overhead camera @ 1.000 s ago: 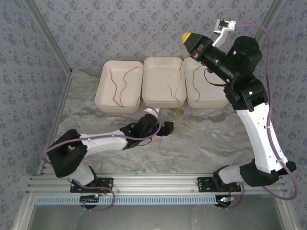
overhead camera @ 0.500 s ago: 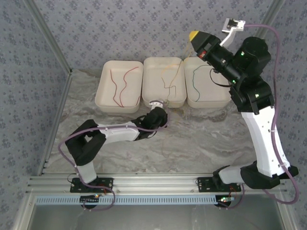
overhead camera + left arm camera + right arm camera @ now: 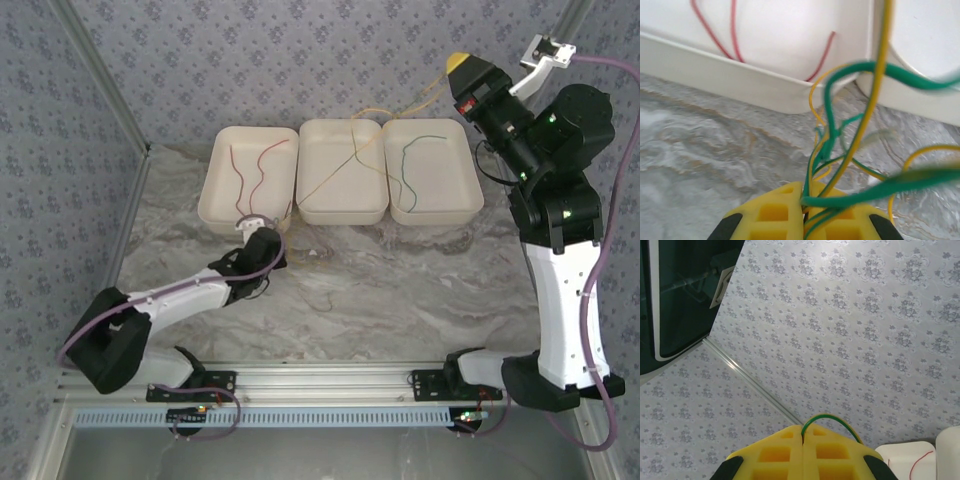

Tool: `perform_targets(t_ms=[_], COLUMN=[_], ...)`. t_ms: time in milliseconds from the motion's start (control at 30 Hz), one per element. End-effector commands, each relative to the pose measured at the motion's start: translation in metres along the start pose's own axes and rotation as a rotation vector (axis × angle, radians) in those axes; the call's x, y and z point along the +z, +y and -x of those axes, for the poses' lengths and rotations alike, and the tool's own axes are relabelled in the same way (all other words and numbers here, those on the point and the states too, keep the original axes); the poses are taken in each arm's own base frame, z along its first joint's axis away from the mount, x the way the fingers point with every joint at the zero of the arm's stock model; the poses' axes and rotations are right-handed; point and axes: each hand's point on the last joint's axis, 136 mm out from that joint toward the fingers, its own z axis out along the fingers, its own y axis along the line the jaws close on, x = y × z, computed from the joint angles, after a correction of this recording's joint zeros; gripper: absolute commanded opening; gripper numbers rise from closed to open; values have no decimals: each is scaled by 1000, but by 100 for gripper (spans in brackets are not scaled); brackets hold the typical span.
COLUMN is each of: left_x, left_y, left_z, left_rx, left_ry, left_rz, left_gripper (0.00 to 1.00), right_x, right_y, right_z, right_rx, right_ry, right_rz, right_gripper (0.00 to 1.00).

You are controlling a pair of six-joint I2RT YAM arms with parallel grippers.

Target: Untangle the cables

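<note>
Yellow-padded left gripper: clenched on a knot of green and yellow cables, low over the table, near the left tray's corner.
Right gripper: raised high, squeezed on green and yellow cables; they run from the grip down over the trays.
Red cables: in the left tray.
Blurred: nearest strands at the left wrist, too soft to trace.
</note>
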Motion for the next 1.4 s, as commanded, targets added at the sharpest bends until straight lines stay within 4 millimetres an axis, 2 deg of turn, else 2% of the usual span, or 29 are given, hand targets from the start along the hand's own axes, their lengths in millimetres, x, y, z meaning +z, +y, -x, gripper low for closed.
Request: perform_targets(t_ms=[0,300,400,467,567,667,800,900,933,1000,1133,1233,1367], left_x=[-3,-1,2,5,6,0,-19,-32,-36,-42,-49,-49,-45], left_y=[45,104,109,98,88,91,92,92,93,93,90,86,79], left_z=[-25,-46,-48,-47,-46,-40,-25,-12,-8,1,15,21,22], left_rx=[-51,-134,-145,-126,-101,-94,-104,-103,-99,-89,-65,-38,-22], left_ry=[95,174,202,214,225,210,152,111,104,94,79,82,97], left_rz=[121,238,231,173,121,140,127,119,119,121,108,106,88], left_gripper=[0,0,0,2,2,0,0,0,0,0,0,0,0], right_x=[-11,-35,-39,-34,-14,-3,-6,-9,-9,-15,-33,-48,-57], right_y=[9,-4,-3,-2,-2,-6,-30,-48,-55,-87,-167,-232,-297], right_z=[19,53,61,58,38,11,-19,-53,-69,-106,-171,-210,-245], right_rx=[-13,-31,-37,-36,-37,-104,-176,-212,-216,-208,-163,-140,-110], right_ry=[-65,-190,-209,-181,-62,39,124,224,272,373,463,504,572], right_rz=[22,-65,-69,-51,-14,-22,-118,-121,-119,-197,-367,-519,-666], right_gripper=[0,0,0,0,0,0,0,0,0,0,0,0,0])
